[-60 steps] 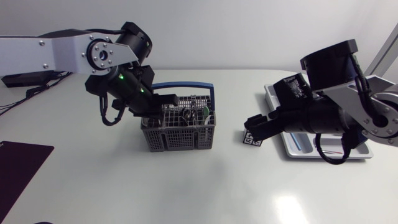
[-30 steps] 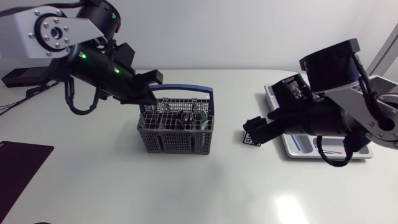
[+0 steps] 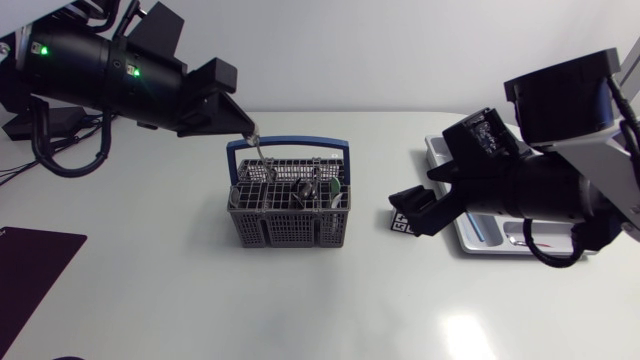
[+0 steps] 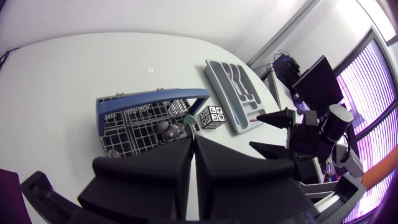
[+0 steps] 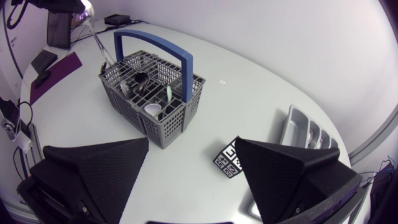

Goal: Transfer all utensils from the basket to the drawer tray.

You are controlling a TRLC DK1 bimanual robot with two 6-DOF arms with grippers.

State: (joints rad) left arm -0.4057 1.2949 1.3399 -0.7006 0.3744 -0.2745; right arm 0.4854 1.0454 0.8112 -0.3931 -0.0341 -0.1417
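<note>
Rising toward ten o'clock, the left black gripper (image 3: 248,128) pinched a thin silver utensil (image 3: 262,155) from the grey blue-handled basket (image 3: 285,225), likely bound next for the white drawer tray (image 3: 434,150) at three o'clock; the right black gripper (image 3: 413,208) gaped wide, empty.

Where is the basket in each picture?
Head view: the basket is mid-table, under the left gripper and the utensil it holds.
Left wrist view: the basket is just ahead of the left gripper.
Right wrist view: the basket is ahead of the open right gripper.
Shared landmark: the marker cube beside the basket.
</note>
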